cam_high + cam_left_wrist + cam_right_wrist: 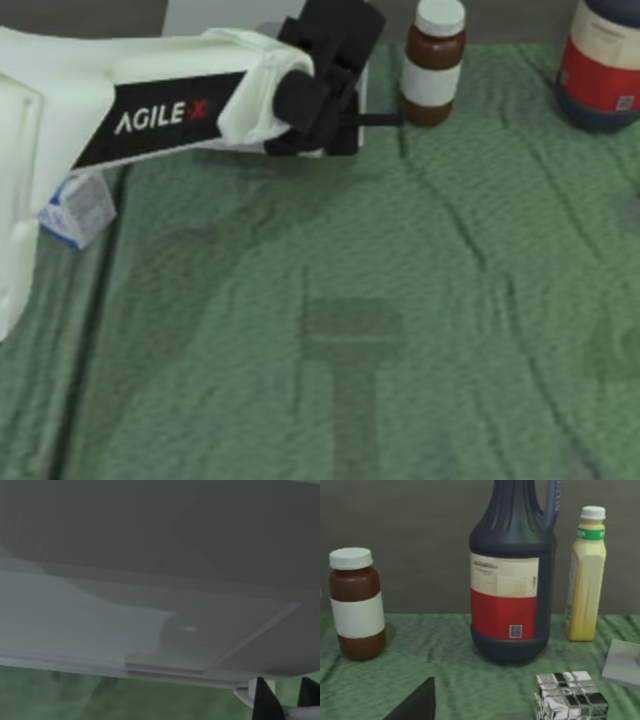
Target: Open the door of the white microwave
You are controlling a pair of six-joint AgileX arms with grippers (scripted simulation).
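Note:
The white microwave (200, 15) stands at the table's far edge, left of centre, and my left arm covers most of it in the top view. My left gripper (340, 100) is at its front right corner. In the left wrist view the door (150, 580) fills the frame with its grey window. Below its lower edge my left gripper (285, 699) has its two dark fingertips (265, 702) either side of a pale strip, with the white handle end (245, 692) just beside them. Whether the door is ajar does not show. My right gripper (420, 702) is parked off to the right.
A brown bottle (432, 60) with a white cap stands right of the microwave. A dark jug with a red label (605, 60) is at the far right, with a yellow bottle (585, 575) and a mirrored cube (570, 695) near it. A blue-and-white carton (75, 210) sits under my left arm.

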